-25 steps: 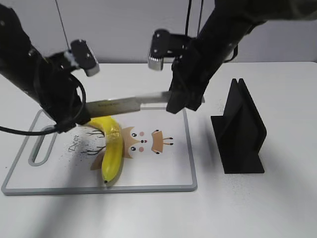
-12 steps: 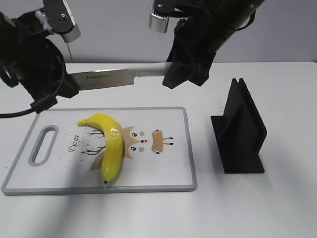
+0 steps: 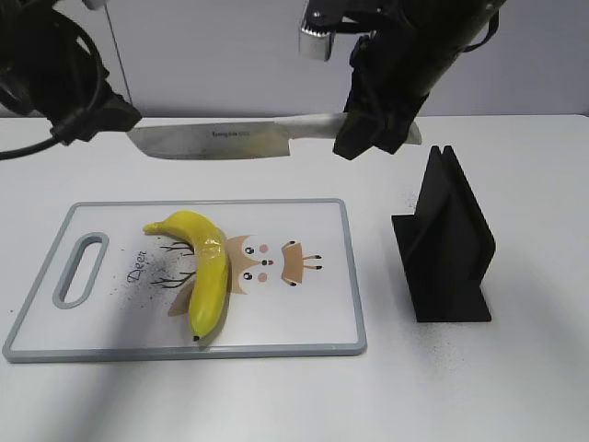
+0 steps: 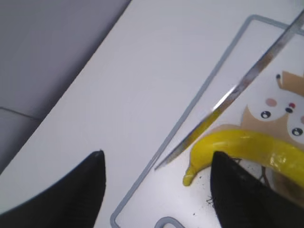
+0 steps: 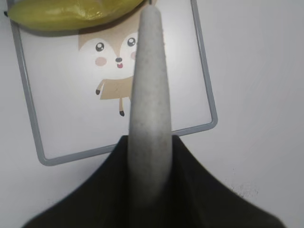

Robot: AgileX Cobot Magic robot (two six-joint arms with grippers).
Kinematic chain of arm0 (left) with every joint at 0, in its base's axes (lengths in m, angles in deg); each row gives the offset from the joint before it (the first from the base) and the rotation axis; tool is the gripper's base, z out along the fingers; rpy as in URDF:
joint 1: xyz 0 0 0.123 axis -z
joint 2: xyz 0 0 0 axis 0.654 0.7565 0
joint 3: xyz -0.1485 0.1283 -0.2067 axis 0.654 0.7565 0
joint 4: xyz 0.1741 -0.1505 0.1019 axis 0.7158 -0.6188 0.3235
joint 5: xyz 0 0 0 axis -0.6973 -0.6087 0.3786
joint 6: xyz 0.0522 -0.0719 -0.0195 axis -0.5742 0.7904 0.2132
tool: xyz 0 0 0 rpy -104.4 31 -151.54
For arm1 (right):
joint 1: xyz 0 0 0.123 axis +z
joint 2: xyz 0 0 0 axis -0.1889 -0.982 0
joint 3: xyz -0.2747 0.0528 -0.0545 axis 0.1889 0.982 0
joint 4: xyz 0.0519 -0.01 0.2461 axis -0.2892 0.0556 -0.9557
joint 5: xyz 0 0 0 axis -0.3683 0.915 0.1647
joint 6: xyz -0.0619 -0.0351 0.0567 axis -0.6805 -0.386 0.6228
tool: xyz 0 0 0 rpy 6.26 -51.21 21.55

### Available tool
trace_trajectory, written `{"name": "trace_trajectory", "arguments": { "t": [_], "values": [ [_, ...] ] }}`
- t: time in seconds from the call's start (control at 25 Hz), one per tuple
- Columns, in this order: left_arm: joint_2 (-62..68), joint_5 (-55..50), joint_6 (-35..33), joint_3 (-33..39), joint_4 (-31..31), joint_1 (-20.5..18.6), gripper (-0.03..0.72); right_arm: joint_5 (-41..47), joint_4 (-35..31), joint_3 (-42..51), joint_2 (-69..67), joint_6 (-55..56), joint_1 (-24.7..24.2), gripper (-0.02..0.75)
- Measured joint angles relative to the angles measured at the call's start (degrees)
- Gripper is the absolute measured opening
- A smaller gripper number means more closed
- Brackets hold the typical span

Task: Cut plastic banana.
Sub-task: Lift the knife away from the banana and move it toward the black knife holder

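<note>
The plastic banana [image 3: 201, 267] lies whole on the white cutting board [image 3: 304, 331], its curve over the deer drawing. My right gripper [image 3: 375, 129] is shut on the grey handle of a knife [image 3: 221, 140] and holds it level, well above the board, blade pointing left. In the right wrist view the handle [image 5: 149, 85] runs forward from the shut gripper [image 5: 149, 142], with the banana [image 5: 71, 12] at the top. My left gripper [image 3: 97, 115] hangs high at the far left, open and empty. Its wrist view shows the gripper [image 4: 157, 154], banana [image 4: 247, 145] and blade [image 4: 237, 88].
A black knife holder [image 3: 446, 244] stands upright on the white table, right of the board. The board's handle slot [image 3: 81, 269] is at its left end. The board's rim shows in the wrist views [image 4: 190, 111] [image 5: 209, 104].
Both arms have risen. The knife went from just above the banana to well above the board and shifted right. My left gripper moved up and away from the board's left end.
</note>
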Motion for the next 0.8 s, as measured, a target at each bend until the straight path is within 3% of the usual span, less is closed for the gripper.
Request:
{"name": "trace_trajectory", "arguments": {
  "t": [0.2,0.32,0.44,0.64,0.8],
  "values": [
    [-1.6,-2.7,16.9,-0.8,2.0,-6.0,0.657,3.8,2.7,-5.2,0.0,13.8,0.0,0.16],
    [-1.1,-11.4,32.2,-5.3,9.0,-9.7,0.638,5.0,6.2,-9.0,0.0,26.5,0.0,0.16],
    [-0.1,-22.8,43.2,-11.9,15.4,-12.1,0.609,6.9,8.5,-12.9,0.0,37.9,-0.1,0.16],
    [-0.8,-38.1,49.3,-16.4,19.3,-13.7,0.583,13.0,11.4,-14.5,1.1,53.3,-0.2,0.16],
    [-6.7,-39.5,50.0,-10.8,19.8,-13.7,0.581,10.9,15.0,-7.0,7.6,63.7,-0.6,0.16]
  ]
}}
